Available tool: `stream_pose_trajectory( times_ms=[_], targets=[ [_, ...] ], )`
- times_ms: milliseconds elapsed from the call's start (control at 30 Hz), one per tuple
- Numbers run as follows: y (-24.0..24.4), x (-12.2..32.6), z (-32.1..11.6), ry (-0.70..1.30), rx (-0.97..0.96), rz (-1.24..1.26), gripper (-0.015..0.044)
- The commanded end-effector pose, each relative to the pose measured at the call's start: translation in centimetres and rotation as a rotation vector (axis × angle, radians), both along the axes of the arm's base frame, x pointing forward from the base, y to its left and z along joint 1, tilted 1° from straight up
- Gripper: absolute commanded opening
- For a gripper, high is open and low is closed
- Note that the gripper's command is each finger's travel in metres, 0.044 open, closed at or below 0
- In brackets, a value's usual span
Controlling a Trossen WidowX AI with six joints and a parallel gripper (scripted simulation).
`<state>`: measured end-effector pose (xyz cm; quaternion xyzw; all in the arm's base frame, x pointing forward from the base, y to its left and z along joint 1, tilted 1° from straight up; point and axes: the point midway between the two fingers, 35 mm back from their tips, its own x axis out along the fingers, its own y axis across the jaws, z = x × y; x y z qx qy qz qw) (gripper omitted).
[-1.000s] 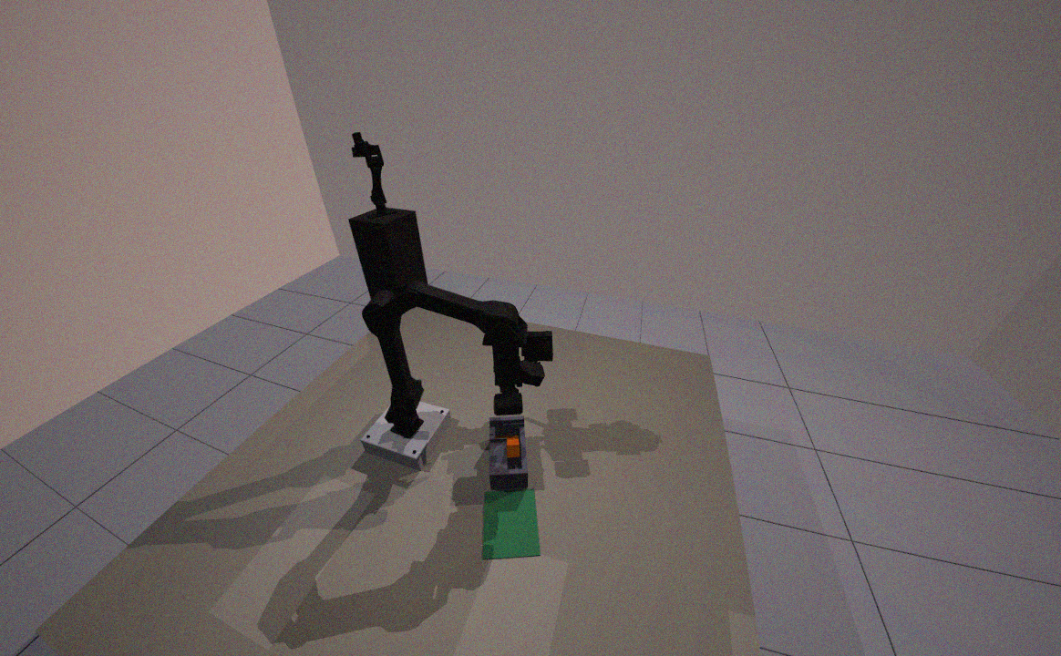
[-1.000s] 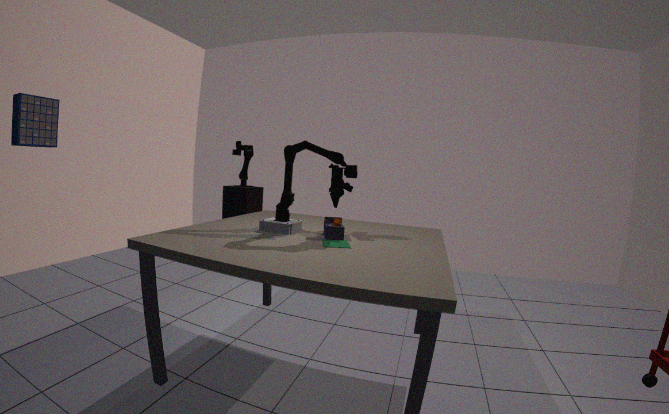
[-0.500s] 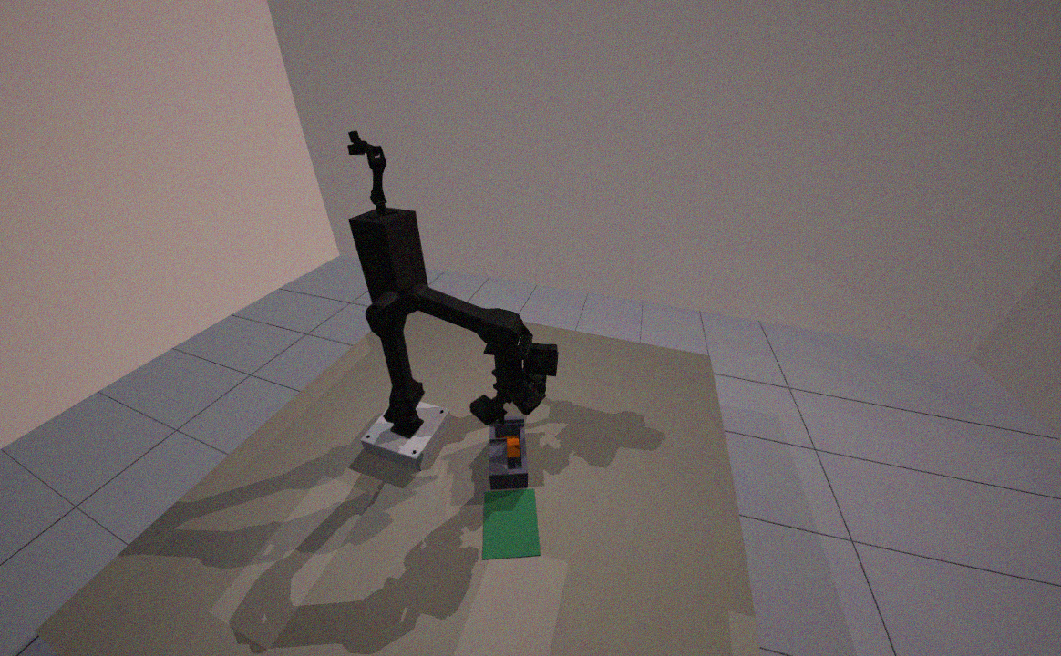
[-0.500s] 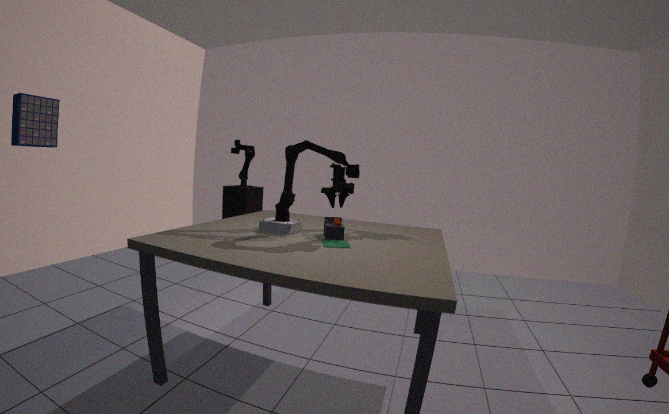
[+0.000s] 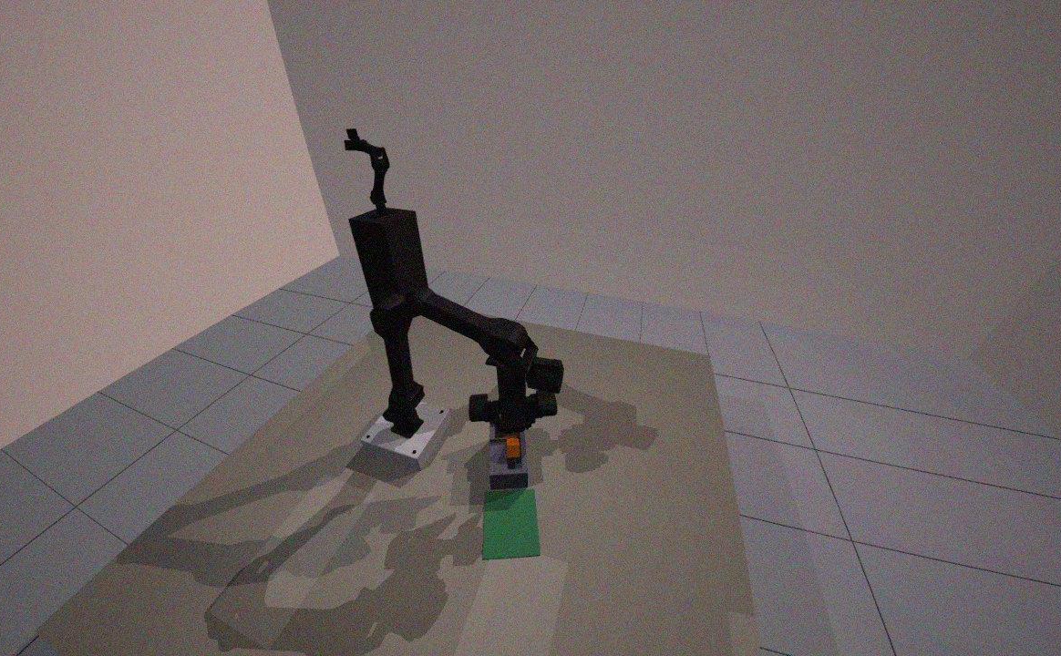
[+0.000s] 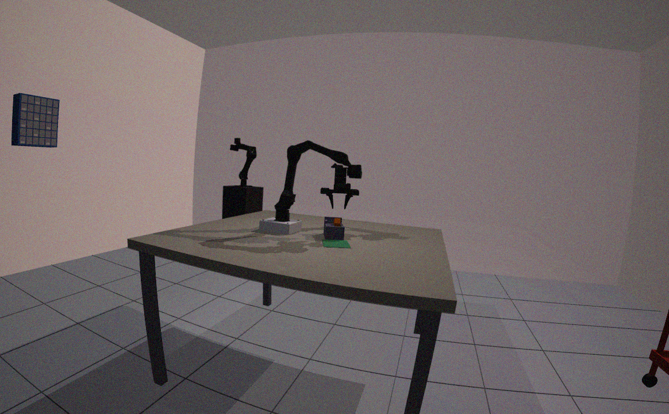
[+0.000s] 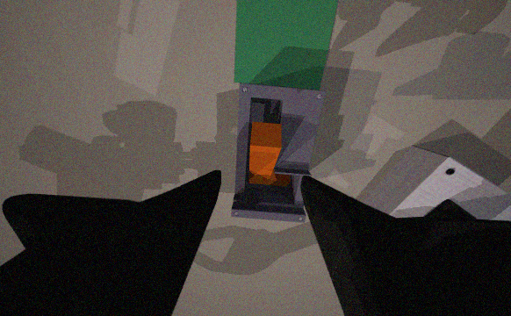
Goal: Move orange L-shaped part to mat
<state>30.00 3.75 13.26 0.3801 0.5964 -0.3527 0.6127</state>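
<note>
Orange L-shaped part tilted in grey tray pocket, beside green mat on bench. End effector above tray, spread apart, empty. No legible writing.
</note>
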Motion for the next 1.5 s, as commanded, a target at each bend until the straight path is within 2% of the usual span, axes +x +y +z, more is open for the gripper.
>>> stream_pose_trajectory(
  times_ms=[0, 1467],
  targets=[
    [0.0, 0.0, -1.7, 0.018, 0.002, -0.018, 0.0280],
    [0.1, 0.0, -7.8, 0.018, 0.002, -0.018, 0.0280]
  ],
)
